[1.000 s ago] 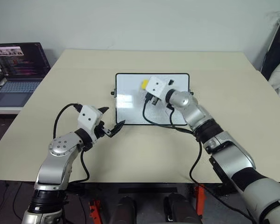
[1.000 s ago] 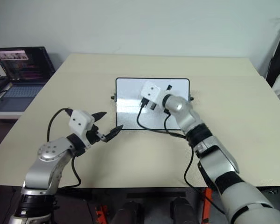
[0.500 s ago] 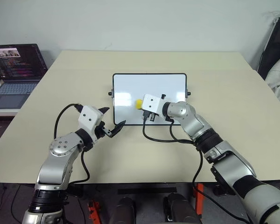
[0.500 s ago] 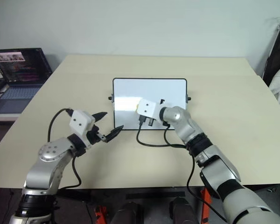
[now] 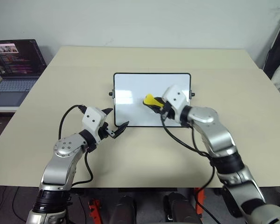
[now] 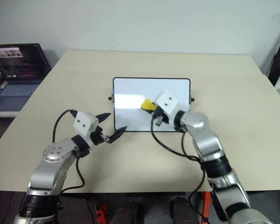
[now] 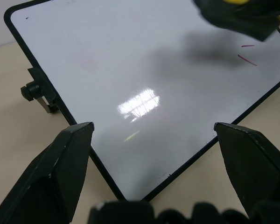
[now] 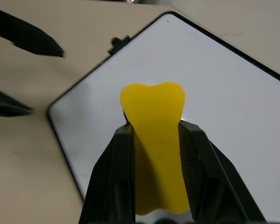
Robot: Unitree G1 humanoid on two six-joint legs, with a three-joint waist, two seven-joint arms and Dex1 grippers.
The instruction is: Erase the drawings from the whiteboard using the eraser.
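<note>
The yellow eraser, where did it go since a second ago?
The right gripper, clamped on the small yellow eraser throughout, pulled it back across the glossy white whiteboard, from the far half toward the near edge, and rolled its wrist. Two short red strokes remain on the board. The left gripper kept hovering open at the board's near left corner. The board did not move.

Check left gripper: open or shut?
Open. The left gripper has its two black fingers spread wide at the whiteboard's near corner, holding nothing.
</note>
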